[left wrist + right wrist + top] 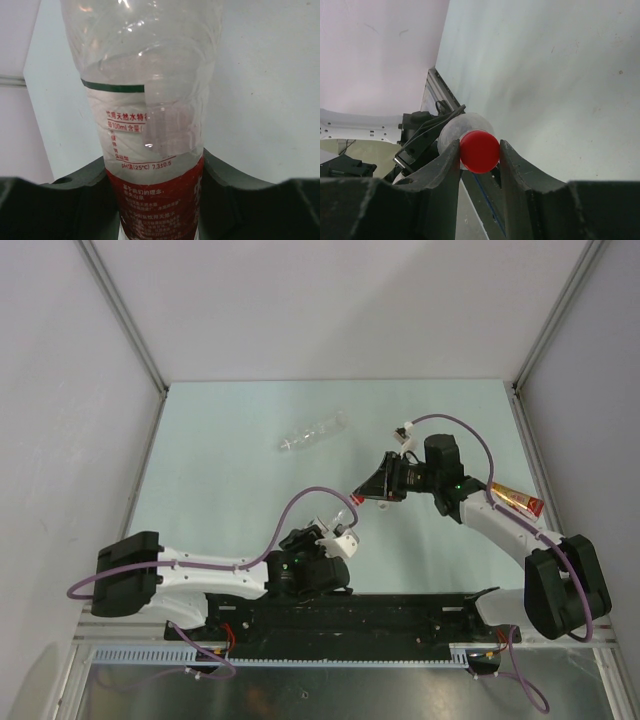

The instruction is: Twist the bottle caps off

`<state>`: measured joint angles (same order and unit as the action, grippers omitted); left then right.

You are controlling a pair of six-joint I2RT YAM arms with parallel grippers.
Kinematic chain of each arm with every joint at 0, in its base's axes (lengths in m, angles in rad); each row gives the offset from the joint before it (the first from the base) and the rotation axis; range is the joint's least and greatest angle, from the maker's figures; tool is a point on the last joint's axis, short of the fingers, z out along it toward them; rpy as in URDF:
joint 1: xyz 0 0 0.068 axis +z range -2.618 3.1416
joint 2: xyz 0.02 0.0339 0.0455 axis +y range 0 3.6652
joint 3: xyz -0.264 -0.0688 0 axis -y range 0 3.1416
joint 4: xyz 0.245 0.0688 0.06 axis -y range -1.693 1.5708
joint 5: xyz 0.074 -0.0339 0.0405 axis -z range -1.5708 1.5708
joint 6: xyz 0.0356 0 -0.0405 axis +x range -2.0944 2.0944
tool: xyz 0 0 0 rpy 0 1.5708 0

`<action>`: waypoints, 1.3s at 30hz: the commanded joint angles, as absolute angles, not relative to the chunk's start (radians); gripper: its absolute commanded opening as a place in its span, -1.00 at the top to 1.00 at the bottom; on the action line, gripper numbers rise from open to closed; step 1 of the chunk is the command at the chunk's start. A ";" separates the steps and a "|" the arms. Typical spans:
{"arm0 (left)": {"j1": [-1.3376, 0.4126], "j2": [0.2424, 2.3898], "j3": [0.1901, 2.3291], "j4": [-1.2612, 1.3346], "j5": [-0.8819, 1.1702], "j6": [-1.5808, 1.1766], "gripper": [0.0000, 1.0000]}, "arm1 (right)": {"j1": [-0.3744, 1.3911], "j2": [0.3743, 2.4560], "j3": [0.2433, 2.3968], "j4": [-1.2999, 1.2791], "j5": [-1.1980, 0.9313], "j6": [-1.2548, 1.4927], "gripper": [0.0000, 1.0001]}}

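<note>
1. Top external view took in the whole scene. A pale green table point(230, 490) was walled by white panels, and both arms reached in from its near edge.
2. The left arm point(210, 575) lay low along the near edge. The right arm point(500, 520) stretched in from the right side, with its wrist turned toward the left one.
3. The clear plastic bottle with a red label band point(150, 115) was held up off the table near the middle front, its neck tilted toward the right arm. The left gripper point(156, 200) was clamped around it. In the left wrist view its dark fingers point(75, 200) pressed against both sides of the red band.
4. A clear crinkled plastic bottle point(313, 432) lay on its side toward the far middle of the table, well apart from both grippers. Its cap was too small for me to make out.
5. A small gold-and-red container point(512, 497) lay near the right edge of the table, just beside the right arm and partly hidden by it.
6. The small round red plastic cap point(479, 150) sat at the top of the held bottle, with the bottle's clear shoulder showing behind it. The right gripper point(479, 152) was closed on this cap. In the right wrist view one dark finger touched each side of it.
</note>
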<state>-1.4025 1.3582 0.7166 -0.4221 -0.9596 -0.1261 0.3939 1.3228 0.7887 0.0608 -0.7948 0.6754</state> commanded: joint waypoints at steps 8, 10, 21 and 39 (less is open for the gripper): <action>-1.399 1.309 0.728 -0.359 -0.760 -0.157 1.00 | 0.436 1.224 0.800 0.095 -0.854 0.590 1.00; -1.392 1.297 0.720 -0.326 -0.697 -0.134 1.00 | 0.436 1.210 0.799 0.094 -0.856 0.580 1.00; -1.245 1.149 0.650 -0.153 -0.260 -0.059 1.00 | 0.436 1.137 0.800 0.109 -0.874 0.565 1.00; -1.068 0.769 0.481 0.040 0.383 -0.118 1.00 | 0.543 1.037 0.801 0.227 -1.062 0.436 1.00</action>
